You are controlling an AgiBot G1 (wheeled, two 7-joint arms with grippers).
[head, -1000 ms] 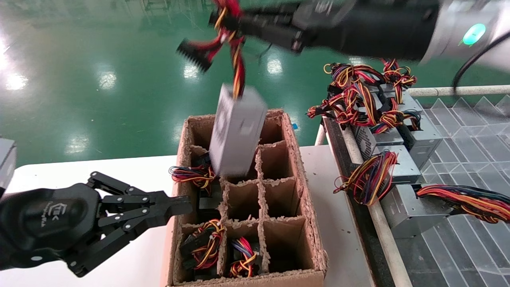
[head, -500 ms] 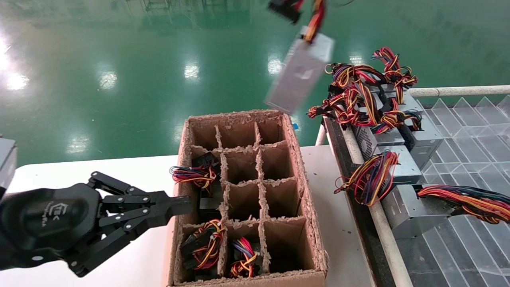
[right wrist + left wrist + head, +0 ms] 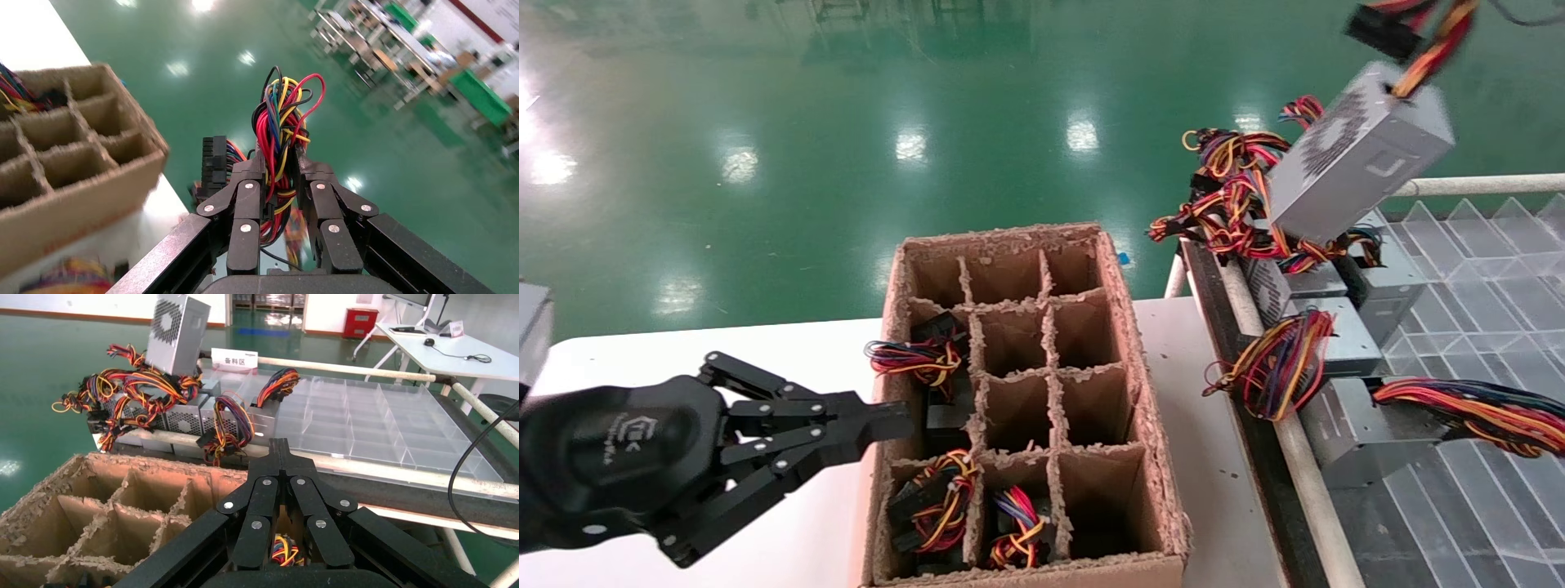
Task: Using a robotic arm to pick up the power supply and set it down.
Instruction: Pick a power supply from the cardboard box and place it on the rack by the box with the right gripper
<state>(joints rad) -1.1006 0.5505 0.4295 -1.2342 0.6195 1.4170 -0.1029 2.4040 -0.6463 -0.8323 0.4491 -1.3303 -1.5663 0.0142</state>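
**A:** Power supply (image 3: pixel 1361 155) first. From your head camera, you see it hanging tilted in the air, high on the right, over the heap of grey boxes (image 3: pixel 1324 278) with knotted wires on the clear tray (image 3: pixel 1483 269). It touches nothing below that I can tell. Its wire bundle (image 3: pixel 1426 41) runs up out of view, so the right tool is not visible there.

**B:** And the left tool?

**A:** The left tool (image 3: pixel 891 420) is parked raised, its tips over the left rim of the cardboard box (image 3: pixel 1148 425) on the white desk (image 3: pixel 682 351), tips pinched together, holding nothing.

**B:** Left wrist camera?

**A:** It shows the supply (image 3: pixel 177 334) above the heap (image 3: pixel 183 419), with bare tray cells (image 3: pixel 379 422) further along.

**B:** Right wrist camera?

**A:** There your right tool (image 3: pixel 281 177) is clenched on the wire bundle (image 3: pixel 280 131), not on the metal case, with the black plug (image 3: pixel 214 162) beside it.

**B:** So how do I set it down well?

**A:** I judge the load will swing on those wires. Move slowly, let it settle, pick a free tray spot clear of the heap, lower until the case rests, then let go.
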